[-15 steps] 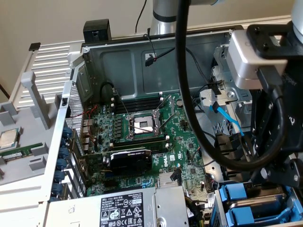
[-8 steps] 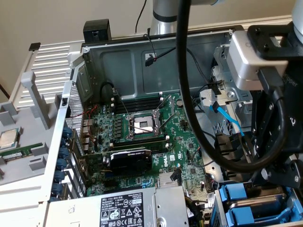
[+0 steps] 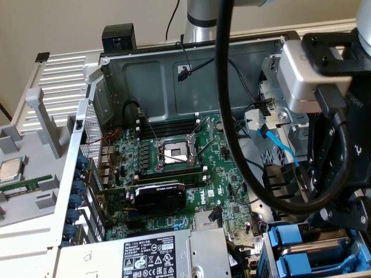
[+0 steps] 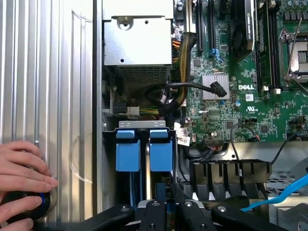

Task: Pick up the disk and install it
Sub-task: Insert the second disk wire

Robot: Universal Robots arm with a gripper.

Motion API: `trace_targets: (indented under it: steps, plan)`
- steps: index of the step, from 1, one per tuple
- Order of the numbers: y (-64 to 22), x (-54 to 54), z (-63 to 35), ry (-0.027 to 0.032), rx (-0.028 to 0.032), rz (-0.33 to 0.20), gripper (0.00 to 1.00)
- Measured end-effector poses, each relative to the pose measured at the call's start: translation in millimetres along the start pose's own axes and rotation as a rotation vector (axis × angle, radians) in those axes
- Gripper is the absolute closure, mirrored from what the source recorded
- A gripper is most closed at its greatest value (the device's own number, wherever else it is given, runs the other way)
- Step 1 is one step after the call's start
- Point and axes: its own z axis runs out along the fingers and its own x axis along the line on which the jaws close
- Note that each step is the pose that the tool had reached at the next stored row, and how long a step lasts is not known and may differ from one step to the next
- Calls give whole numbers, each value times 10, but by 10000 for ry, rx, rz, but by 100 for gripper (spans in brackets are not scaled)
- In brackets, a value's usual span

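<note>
Person's hand (image 4: 21, 168): well off to one side of the jaws, resting on the ribbed grey panel (image 4: 48, 72) and curled over a dark round object (image 4: 24, 204) that I cannot identify.
Other carrier (image 4: 128, 154): blue-fronted, seated in the drive bay on the hand's side of the jaws, just beside the disk.
Disk (image 4: 160, 154): I take it to be the blue carrier straight ahead of the jaws, standing on edge in the bay. Its metal body and label are hidden.
Gripper (image 4: 169, 202): hangs close over the near end of that carrier.
Jaws: I cannot tell whether they are spread, pressed together or pinching the carrier.
Handling: probably dense and stiff, heavy for its bulk and sensitive to knocks. The plastic frame likely flexes a little and is smooth, so a slip is possible.
Hold: the blue carrier's outer edges look safest, kept square to the slot so that it does not bind.
Room: tight. The cable bundle (image 4: 166, 96) lies beyond the bay, ahead of the jaws.
Far side: a slotted black duct (image 4: 226, 173) and a blue cable (image 4: 284, 192) sit close, with the motherboard (image 4: 240, 110) beyond.
</note>
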Motion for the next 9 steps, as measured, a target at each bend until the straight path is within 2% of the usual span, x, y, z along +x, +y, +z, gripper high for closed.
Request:
trace_targets:
  steps: [9]
  plan:
    - [1,-13,5,0,15,-5,84]
